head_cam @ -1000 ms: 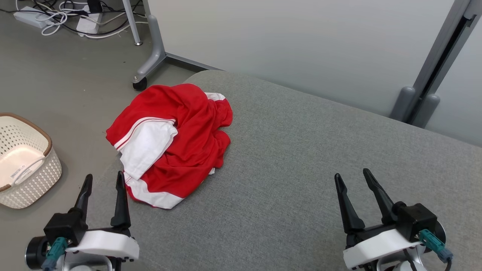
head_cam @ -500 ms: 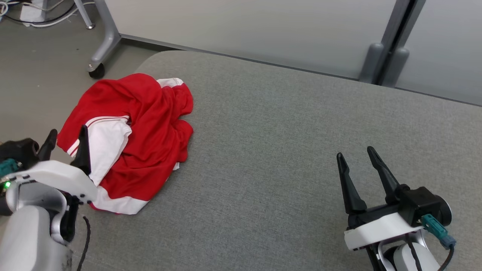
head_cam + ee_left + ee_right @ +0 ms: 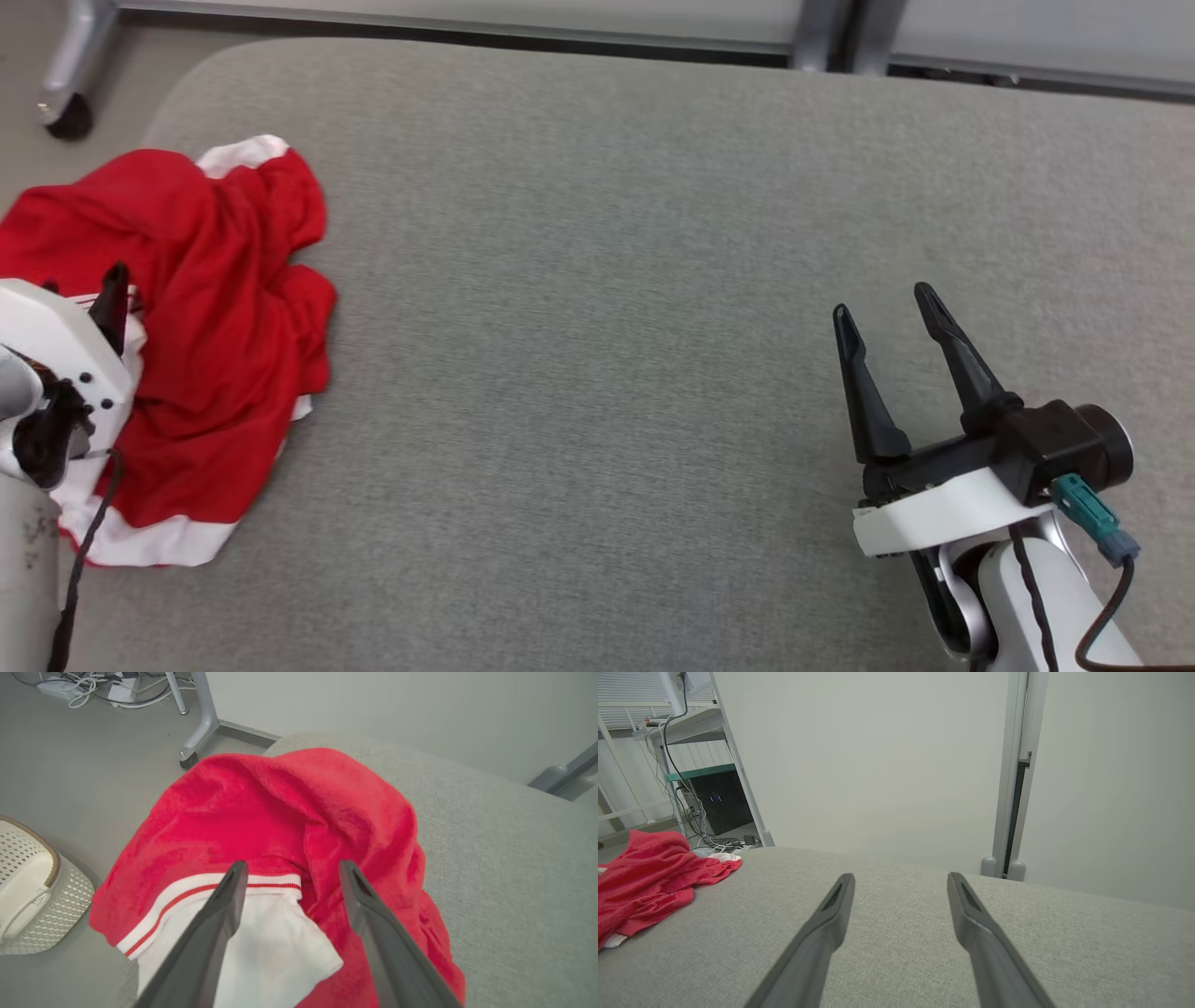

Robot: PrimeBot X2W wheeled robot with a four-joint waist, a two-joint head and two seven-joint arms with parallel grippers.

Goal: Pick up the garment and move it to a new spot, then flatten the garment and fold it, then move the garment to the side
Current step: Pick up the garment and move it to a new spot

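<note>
One garment on the table here, folks: a crumpled red-and-white fabric garment (image 3: 299,807), heaped at the left end of the wide grey woven-fabric cushioned surface (image 3: 597,280), right by its rounded corner, with part of it draping over the edge.

Two grippers in play. The left gripper (image 3: 293,865) is directly over the heap, its two long dark fingers spread wide, one on each side of the white panel with the thin red stripe. It has nothing pinched, and I can't tell whether the tips touch the cloth. The right gripper (image 3: 881,301) is also spread wide and empty, over bare cushion, well apart from the garment.

One white perforated plastic basket (image 3: 28,891) with a brown rim stands on the smooth grey floor (image 3: 93,765), beside the cushion's left end. One black caster wheel (image 3: 67,119) on a grey metal leg sits just past the corner. A tangle of white and black cables (image 3: 93,686) with power strips lies further off.

Behind the surface stand pale, plain wall panels (image 3: 878,756), joined by one grey upright post (image 3: 1017,779). At far left in the right wrist view, one dark computer box (image 3: 720,807) sits under a white shelf frame.
</note>
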